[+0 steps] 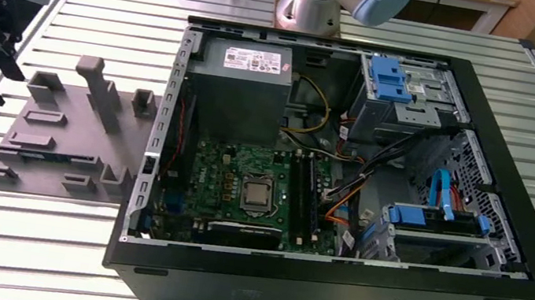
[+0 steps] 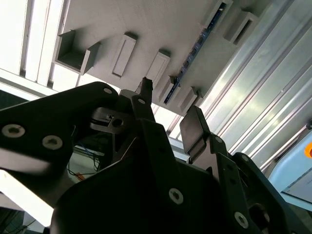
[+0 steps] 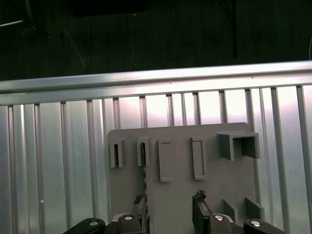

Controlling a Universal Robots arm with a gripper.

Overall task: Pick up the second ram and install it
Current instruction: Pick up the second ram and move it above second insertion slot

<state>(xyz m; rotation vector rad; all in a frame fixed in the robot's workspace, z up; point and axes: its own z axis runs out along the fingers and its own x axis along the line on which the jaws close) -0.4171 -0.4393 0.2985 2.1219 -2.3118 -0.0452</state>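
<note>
Hand (image 3: 170, 200) spread, gripping nothing, near grey fixture (image 3: 214, 175) at the exterior view's left; second ram (image 2: 194, 53) stands edgewise in a fixture slot.

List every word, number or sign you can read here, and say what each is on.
No text is legible.
White label on the power supply: print too small to read.
On the second ram, standing in the grey holder: markings too blurred to read.

The white label (image 1: 252, 59) on the power supply (image 1: 238, 94) carries print too small to read.
</note>
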